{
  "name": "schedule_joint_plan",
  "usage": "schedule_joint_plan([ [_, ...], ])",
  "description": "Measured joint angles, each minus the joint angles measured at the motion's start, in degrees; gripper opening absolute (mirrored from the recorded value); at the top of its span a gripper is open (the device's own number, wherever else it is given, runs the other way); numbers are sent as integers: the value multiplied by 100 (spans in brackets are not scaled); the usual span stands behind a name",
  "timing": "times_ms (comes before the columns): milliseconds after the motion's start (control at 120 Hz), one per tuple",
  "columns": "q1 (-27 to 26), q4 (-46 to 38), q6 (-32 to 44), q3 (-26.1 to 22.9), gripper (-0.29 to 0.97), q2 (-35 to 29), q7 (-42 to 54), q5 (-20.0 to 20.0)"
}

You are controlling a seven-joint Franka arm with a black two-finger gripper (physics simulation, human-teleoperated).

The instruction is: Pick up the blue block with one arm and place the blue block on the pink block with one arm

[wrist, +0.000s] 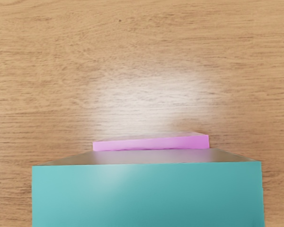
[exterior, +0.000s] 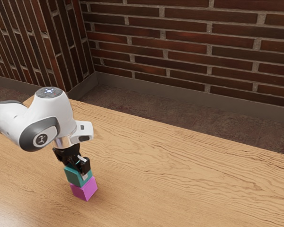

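Arm: the white Franka arm (exterior: 23, 125) comes in from the exterior view's left and bends down over the near left part of the table (exterior: 189, 175).

Gripper: the black gripper (exterior: 77, 165) is right down at the top of the blue block, pointing at the tabletop. Whether it is clamping the block or standing loose around it, I cannot tell from this side angle.

Blue block: here it is, more teal than blue to the eye. The blue block (exterior: 75, 177) is upright and resting on top of the pink block, the two touching, directly below the hand.

Pink block: the pink block (exterior: 86, 190) is flat on the wood, carrying the blue one. The stack is not quite flush, and a bit of pink sticks out toward the exterior view's right and near side.

Wrist view: the blue block (wrist: 146, 196) looms large and close under the hand, its top face in the light. Just past it a thin strip of the pink block (wrist: 151, 143) peeks out, with wood grain (wrist: 132, 56) beyond.

Surroundings: a brick wall (exterior: 194, 42) runs along the far side and the left corner, with dark floor (exterior: 194, 113) between it and the table's far edge.
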Motion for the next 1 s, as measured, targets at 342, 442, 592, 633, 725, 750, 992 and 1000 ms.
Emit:
schedule_joint_plan([
  [342, -9, 1, 108, 0, 45, 92, 29, -49],
  [442, -14, 2, 118, 0, 53, 88, 72, -79],
  [592, -17, 30, 119, 0, 59, 81, 123, -97],
  [633, -13, 41, 113, 0, 60, 77, 133, -101],
  [725, 1, 287, 0, 0, 62, 39, 155, -105],
  [750, 7, 414, -90, 0, 62, 18, 160, -106],
  [992, 15, 976, -616, 1, 65, -61, 209, -149],
  [1000, 12, 979, -626, 1, 65, -65, 211, -149],
])
